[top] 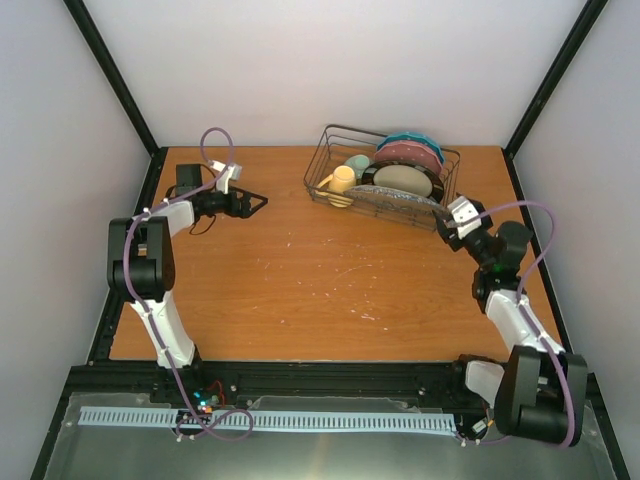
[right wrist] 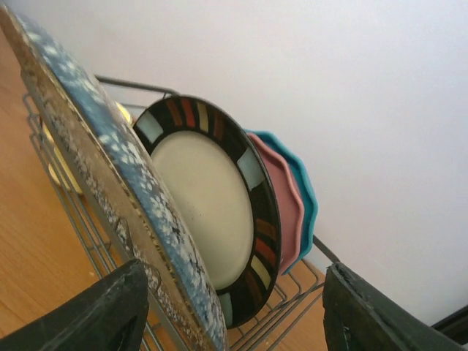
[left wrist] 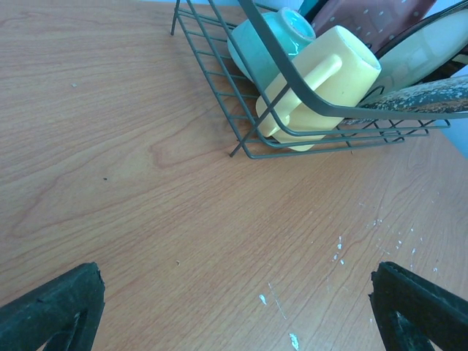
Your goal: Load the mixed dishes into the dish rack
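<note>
Speckled plate (right wrist: 99,150) on edge in rack (right wrist: 139,84)

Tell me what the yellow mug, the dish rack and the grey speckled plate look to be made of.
Yellow mug: probably glazed ceramic, though plastic can't be ruled out; the surface is smooth and even with a soft sheen.
Dish rack: thin dark wire bent into a grid, likely coated metal.
Grey speckled plate: looks like stoneware with a mottled glaze, given its thick rim and white flecks.

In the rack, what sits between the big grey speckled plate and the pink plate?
The dark-rimmed cream plate, standing on edge between the large grey speckled plate and the pink plate. The right wrist view shows it best.
</note>
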You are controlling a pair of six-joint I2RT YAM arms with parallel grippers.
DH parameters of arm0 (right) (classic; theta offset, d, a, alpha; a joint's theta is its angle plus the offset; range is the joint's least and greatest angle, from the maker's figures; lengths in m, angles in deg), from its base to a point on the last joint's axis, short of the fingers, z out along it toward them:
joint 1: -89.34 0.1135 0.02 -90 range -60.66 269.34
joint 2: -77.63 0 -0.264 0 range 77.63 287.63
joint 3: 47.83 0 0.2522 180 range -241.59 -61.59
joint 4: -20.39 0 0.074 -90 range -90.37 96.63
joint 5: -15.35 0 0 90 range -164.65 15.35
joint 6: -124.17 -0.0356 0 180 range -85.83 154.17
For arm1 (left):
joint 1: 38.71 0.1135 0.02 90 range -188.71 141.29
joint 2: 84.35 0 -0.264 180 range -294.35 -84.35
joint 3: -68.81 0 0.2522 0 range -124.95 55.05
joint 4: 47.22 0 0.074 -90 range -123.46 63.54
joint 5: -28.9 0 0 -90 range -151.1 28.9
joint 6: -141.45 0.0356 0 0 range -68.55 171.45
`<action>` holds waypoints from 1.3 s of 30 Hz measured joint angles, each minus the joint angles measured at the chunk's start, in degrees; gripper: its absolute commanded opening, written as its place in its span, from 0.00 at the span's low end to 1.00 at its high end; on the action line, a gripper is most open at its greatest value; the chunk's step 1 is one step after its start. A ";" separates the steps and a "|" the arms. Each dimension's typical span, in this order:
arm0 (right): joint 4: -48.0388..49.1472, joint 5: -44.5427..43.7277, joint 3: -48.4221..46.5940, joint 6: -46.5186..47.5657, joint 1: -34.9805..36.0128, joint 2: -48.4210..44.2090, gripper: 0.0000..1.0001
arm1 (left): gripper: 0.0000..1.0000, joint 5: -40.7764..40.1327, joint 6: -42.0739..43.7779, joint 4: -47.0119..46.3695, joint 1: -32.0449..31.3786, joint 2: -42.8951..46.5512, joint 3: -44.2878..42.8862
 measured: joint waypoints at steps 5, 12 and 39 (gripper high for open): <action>9.88 -2.60 7.69 -8.41 0.00 -6.10 0.68 | 1.00 -0.63 -1.46 -2.75 -2.01 1.84 0.87; 14.01 -6.23 9.64 -21.99 1.57 -10.25 0.67 | 1.00 -6.62 -1.20 0.68 -9.84 1.44 -8.81; -7.52 -21.81 3.85 -41.33 9.44 -21.49 0.40 | 1.00 -27.65 -0.81 28.41 -20.74 -22.12 -50.97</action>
